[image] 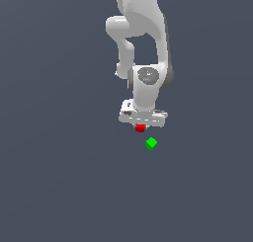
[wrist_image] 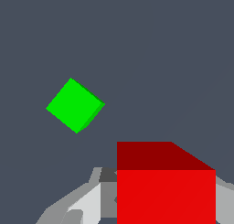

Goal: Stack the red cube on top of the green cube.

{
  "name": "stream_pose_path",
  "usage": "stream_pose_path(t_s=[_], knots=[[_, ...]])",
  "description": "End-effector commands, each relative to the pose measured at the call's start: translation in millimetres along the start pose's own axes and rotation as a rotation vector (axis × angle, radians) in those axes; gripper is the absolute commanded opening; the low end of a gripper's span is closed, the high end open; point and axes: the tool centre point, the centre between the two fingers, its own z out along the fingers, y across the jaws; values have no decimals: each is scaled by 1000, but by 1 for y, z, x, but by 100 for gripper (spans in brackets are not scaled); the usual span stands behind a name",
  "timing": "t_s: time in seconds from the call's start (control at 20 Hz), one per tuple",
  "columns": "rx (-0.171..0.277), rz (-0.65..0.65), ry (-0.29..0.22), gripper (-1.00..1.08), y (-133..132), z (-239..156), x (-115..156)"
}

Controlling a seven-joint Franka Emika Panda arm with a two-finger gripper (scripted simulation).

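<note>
We find the red cube (image: 140, 128) tucked right under the white gripper (image: 142, 124), and in the wrist view it fills the near foreground between the grey fingers (wrist_image: 84, 202), so we judge the fingers are closed on it and carrying it, though the contact faces themselves do not show. The green cube (image: 151, 143) sits alone on the plain dark floor (image: 59, 177), near the red one and toward the exterior view's right and lower in that picture; in the wrist view it appears turned to a diamond relative to the red cube's square front. For the step in hand, which we take to be carrying the red cube across to the green one, we would want to centre the red cube squarely over the green top, turn the wrist so the two cubes' edges line up, and come down straight and slowly before letting go, since a small offset on such little blocks could tip the stack. We cannot tell from either view how high the red cube hangs above the floor. The fingertips are hidden behind the cube in the wrist view and lost under the hand in the exterior view, and the arm's (image: 143, 43) base is cut off at the frame edge.
</note>
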Motion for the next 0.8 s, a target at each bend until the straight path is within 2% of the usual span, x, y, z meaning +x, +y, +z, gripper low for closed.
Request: stream_pose_path(t_s=[0.0, 0.3, 0.75], knots=[[0, 0, 0, -100, 0, -14, 0], [0, 0, 0, -100, 0, -29, 1], [0, 0, 1, -100, -8, -21, 6]])
